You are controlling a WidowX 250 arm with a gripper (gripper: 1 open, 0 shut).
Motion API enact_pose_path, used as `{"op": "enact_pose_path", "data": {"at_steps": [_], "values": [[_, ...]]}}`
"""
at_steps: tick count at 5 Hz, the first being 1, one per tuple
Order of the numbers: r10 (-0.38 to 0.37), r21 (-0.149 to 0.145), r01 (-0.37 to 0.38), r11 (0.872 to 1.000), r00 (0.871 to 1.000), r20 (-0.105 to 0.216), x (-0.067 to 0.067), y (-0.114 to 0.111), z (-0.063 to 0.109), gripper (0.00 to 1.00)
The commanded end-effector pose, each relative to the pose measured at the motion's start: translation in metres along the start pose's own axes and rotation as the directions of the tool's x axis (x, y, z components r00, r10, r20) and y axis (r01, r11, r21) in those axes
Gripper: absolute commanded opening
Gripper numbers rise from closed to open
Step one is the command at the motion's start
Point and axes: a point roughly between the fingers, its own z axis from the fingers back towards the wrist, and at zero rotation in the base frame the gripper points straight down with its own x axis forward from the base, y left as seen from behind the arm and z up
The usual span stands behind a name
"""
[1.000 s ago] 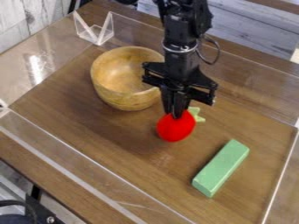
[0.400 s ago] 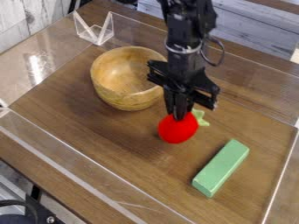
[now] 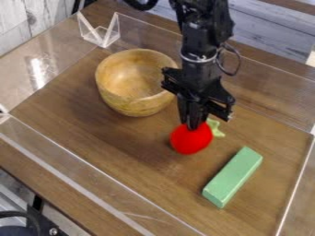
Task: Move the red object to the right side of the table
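A: So, the red object sits on the worktop about mid-way across, just right of the wooden bowl and a little up-left of the green block. Its green leafy stem pokes out on the right.

B: And the pincer?

A: Pointing straight down, its tips right at the top of the fruit. The fingers look pressed together; whether they are pinching the stem end or only bearing on the top, I cannot tell from this angle.

B: Which step would you call it, then?

A: The carry itself, I'd judge, or a nudge along the surface. The fruit is not yet at the right side; there is bare worktop between it and the clear wall on that edge.

B: What does the next move need?

A: Travel to the right, keeping above or behind the green block, which lies in the lower-right stretch. If the hold is only on the top, the round fruit could roll free, so a slow, steady shift seems wise.
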Motion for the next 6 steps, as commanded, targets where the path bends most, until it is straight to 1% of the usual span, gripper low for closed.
{"op": "enact_pose_path", "data": {"at_steps": [1,2,3,4,5,6], "values": [[-0.099,-0.003,0.1,0.995,0.994,0.054,0.019,-0.01,0.009,0.0],[-0.177,-0.008,0.178,0.984,0.983,0.055,0.025,-0.018,0.004,0.0],[-0.14,0.028,0.138,0.99,0.988,0.059,0.038,-0.022,0.033,0.0],[-0.159,0.019,0.158,0.987,0.983,0.095,0.059,-0.053,0.029,0.0],[-0.136,-0.011,0.138,0.99,0.981,0.137,0.065,-0.083,0.017,0.0],[-0.156,-0.024,0.163,0.986,0.972,0.177,0.061,-0.081,0.01,1.0]]}}
